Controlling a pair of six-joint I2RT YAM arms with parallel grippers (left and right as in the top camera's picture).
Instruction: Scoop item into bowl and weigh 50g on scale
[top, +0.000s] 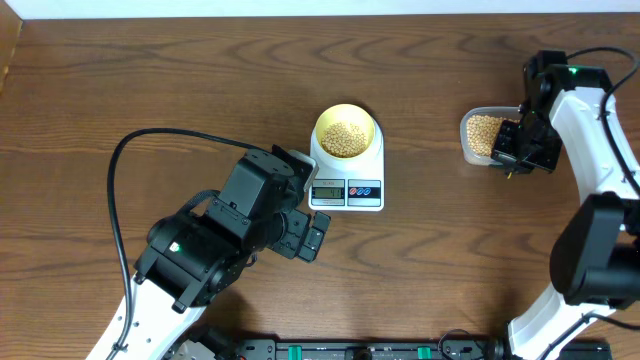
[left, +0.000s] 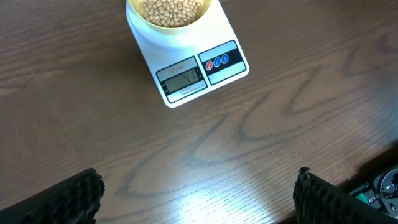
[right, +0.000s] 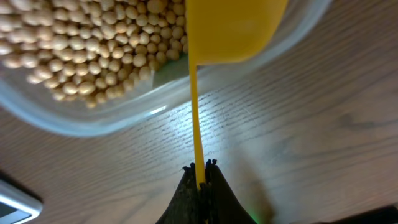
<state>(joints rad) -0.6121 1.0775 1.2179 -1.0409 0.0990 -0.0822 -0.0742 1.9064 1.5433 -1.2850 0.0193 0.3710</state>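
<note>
The pale yellow bowl (top: 346, 132) holds beans and stands on the white scale (top: 347, 172). Both show in the left wrist view, the bowl (left: 170, 17) on the scale (left: 186, 62), whose display reads about 41. More beans (top: 484, 130) fill the clear tub (top: 466, 136) at the right, and also show in the right wrist view (right: 81, 46). My right gripper (right: 200, 168) is shut on the handle of the yellow measuring spoon (right: 230, 28), whose cup is over the tub's edge (right: 93, 121). My left gripper (left: 198, 196) is open and empty, in front of the scale.
A black cable (top: 120, 190) loops over the table at the left. Equipment lies along the front edge (top: 360, 350). The right arm (top: 590, 150) stands at the right side.
</note>
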